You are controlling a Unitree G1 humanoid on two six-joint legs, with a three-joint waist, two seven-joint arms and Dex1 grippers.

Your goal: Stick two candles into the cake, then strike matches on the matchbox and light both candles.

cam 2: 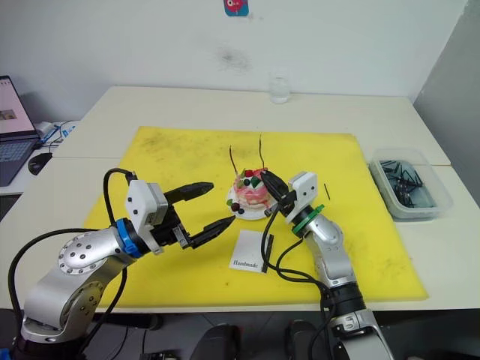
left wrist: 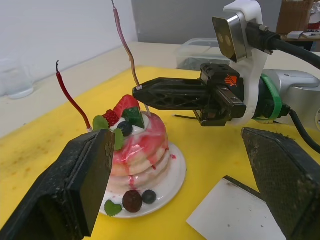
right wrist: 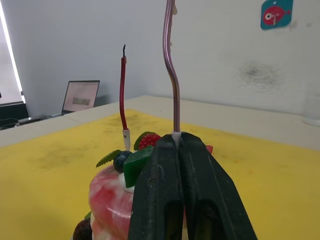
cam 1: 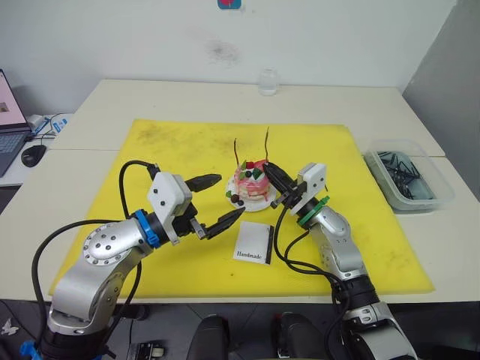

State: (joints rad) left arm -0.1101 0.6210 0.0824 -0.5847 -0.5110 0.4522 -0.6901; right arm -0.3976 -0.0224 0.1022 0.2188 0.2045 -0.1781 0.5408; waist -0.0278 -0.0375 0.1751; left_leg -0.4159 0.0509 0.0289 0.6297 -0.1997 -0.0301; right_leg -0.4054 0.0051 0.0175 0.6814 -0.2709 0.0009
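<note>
Left wrist view shows the cake [left wrist: 137, 145] on its small white plate [left wrist: 172, 177], and both candles stand up out of its top. The red candle [left wrist: 72, 102] is in by itself, with nothing touching it. The pinkish candle [left wrist: 126, 50] is in the cake too, but the right gripper [left wrist: 142, 91] has its fingers pinched tight on the pale bottom end of it, right over the cake. So the second candle looks as good as planted, and the gripper only needs to let go.

The left gripper [cam 1: 212, 202] waits just beside the cake with its fingers wide apart and nothing in them.

The matchbox [cam 1: 253, 244] lies flat on the yellow mat [cam 1: 180, 146], near the cake on the robot's side. It looks untouched. One thin dark stick [cam 2: 327, 192] lies on the mat near the cake, past the right gripper; I think it is a match. More dark sticks sit in a clear tray [cam 1: 409, 178] well away from the cake, out on the surface to the right.

Neither candle has a flame. I think the sticking part is almost done. Picking up matches, striking them and lighting both candles is all left to do.
</note>
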